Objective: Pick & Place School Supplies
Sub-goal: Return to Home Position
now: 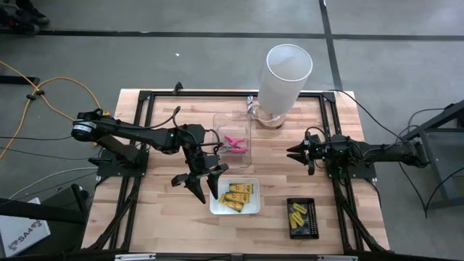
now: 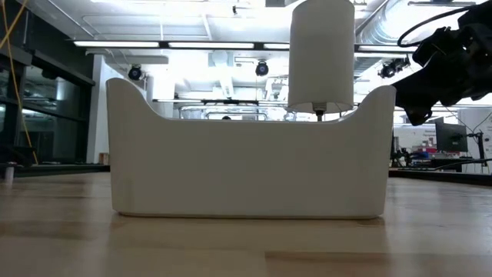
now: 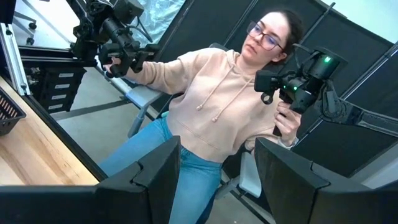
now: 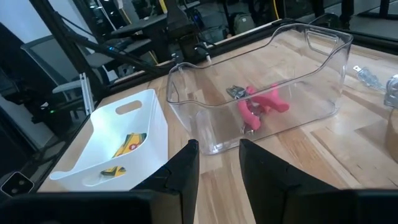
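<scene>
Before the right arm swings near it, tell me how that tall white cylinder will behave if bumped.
The tall white cylinder stands upright, much taller than wide, so a bump high up would probably tip it. Its wall is round, so once down it may roll across the table. Its top looks open, so it is likely hollow and light.

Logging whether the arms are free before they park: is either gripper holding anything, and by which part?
Nothing is held. The left gripper is open and empty, and so is the right gripper.
</scene>
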Action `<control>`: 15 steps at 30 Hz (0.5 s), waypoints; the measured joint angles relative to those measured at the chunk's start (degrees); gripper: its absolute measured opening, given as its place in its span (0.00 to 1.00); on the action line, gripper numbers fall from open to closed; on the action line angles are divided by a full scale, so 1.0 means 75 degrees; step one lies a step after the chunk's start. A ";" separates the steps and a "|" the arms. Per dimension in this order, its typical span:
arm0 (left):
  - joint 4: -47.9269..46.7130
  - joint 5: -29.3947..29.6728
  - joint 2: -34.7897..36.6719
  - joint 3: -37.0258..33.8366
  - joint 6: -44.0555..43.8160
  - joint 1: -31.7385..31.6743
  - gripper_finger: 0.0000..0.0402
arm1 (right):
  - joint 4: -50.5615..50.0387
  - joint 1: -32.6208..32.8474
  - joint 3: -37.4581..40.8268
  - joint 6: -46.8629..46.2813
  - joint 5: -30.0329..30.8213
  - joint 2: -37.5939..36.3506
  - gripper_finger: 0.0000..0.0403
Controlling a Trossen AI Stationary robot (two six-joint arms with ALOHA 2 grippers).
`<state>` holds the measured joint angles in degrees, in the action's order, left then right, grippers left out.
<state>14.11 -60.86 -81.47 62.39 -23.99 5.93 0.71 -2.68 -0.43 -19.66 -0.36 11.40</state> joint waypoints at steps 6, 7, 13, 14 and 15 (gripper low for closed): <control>0.0000 0.0000 0.0000 0.0000 0.0000 0.0000 0.50 | 0.0000 0.0000 0.0000 0.0075 0.0000 0.0000 0.26; 0.0000 0.0000 0.0000 0.0000 0.0000 0.0000 0.50 | 0.0000 0.0000 0.0001 0.0139 0.0000 0.0000 0.26; 0.0000 -0.0665 0.0000 0.0000 0.0072 -0.0135 0.50 | 0.0000 0.0003 0.0003 0.0207 0.0007 0.0000 0.26; 0.0000 -0.0923 0.0000 0.0000 0.0164 -0.0195 0.50 | 0.0000 0.0003 0.0006 0.0210 0.0008 0.0000 0.26; -0.0005 -0.1193 0.0011 0.0000 0.0264 -0.0269 0.50 | 0.0000 0.0003 0.0006 0.0207 0.0009 0.0000 0.26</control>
<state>14.07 -69.81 -81.39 62.39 -22.01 3.91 0.71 -2.66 -0.38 -18.11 -0.30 11.40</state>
